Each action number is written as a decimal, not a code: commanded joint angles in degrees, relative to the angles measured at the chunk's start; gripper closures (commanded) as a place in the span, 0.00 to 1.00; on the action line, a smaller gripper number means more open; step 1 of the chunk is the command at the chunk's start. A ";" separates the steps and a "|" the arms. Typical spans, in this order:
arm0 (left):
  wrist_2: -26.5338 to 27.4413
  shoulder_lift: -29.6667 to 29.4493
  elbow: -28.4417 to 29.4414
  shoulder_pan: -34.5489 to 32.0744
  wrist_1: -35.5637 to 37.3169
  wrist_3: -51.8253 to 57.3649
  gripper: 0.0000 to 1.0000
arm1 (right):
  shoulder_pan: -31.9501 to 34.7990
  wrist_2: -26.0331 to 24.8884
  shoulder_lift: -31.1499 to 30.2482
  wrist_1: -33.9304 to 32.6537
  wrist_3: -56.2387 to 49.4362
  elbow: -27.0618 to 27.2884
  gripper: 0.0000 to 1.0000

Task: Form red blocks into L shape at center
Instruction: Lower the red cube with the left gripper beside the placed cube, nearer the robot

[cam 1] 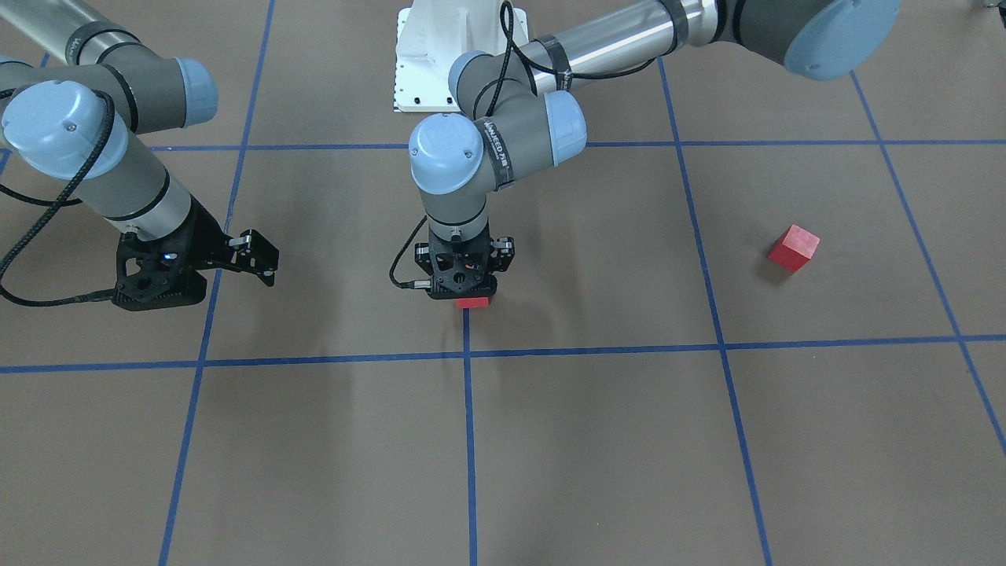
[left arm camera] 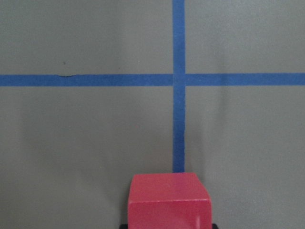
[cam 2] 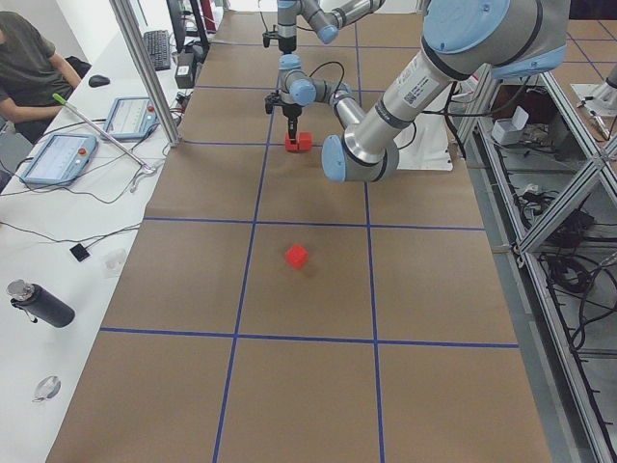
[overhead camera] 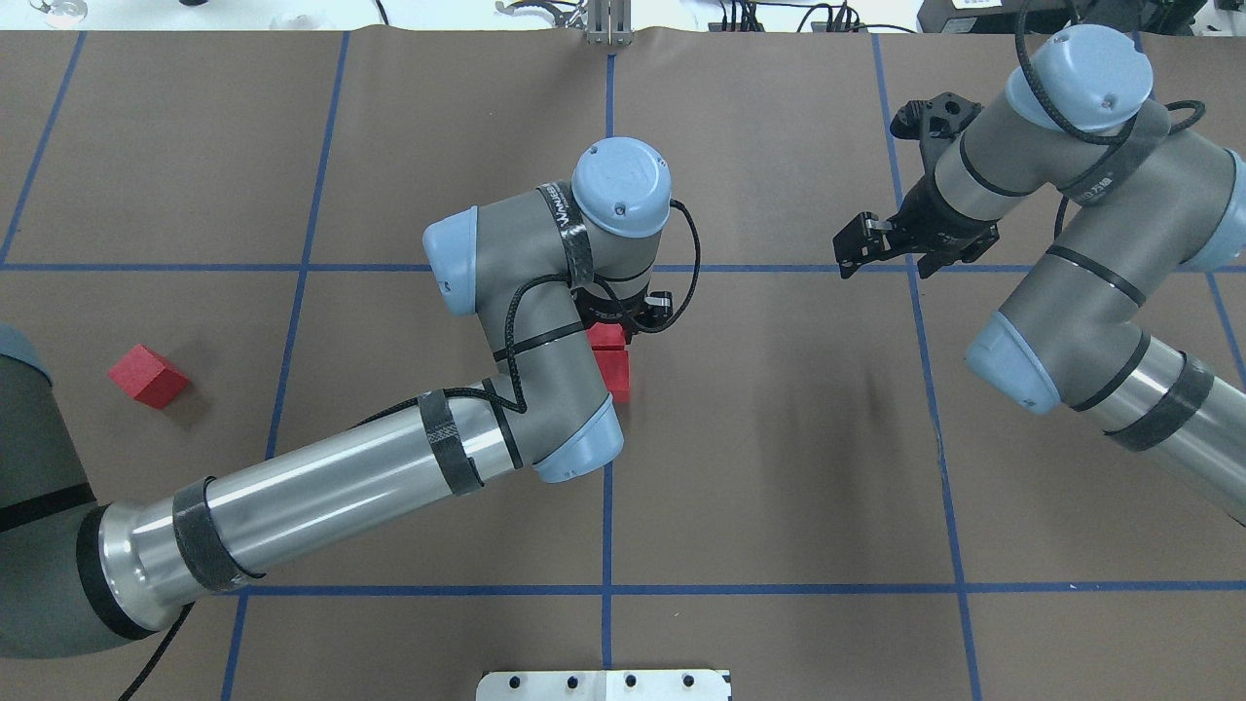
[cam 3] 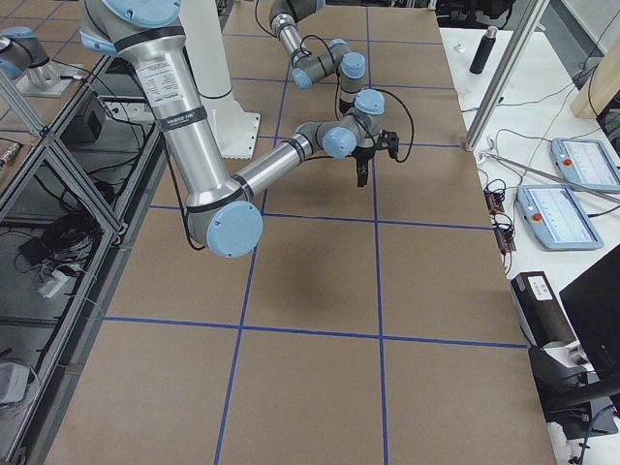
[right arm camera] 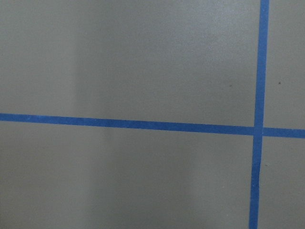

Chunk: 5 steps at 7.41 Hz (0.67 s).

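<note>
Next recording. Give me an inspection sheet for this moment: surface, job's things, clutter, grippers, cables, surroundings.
Surface: brown cover with a blue tape grid, lying flat.
Job's things: two centre red blocks side by side at the central line; third red block far off on the robot's left.
Clutter: nothing seen.
Grippers: left gripper closed on one of the centre blocks, holding it; right gripper off to the side, nothing in it.
Cables: black cables loop at the wrists, clear of the blocks.
Surroundings: seated person, tablets and bottle on a side bench.
</note>
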 commanded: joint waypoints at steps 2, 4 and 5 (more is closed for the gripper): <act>0.00 0.09 0.00 0.09 -0.03 0.02 1.00 | -0.09 0.00 0.00 0.00 0.00 0.00 0.00; 0.00 0.09 0.09 0.26 -0.30 0.02 0.50 | -0.09 0.00 0.00 0.00 0.00 0.00 0.00; 0.09 0.26 0.09 0.53 -0.56 0.02 0.09 | 0.00 0.00 0.09 0.00 0.00 0.00 0.00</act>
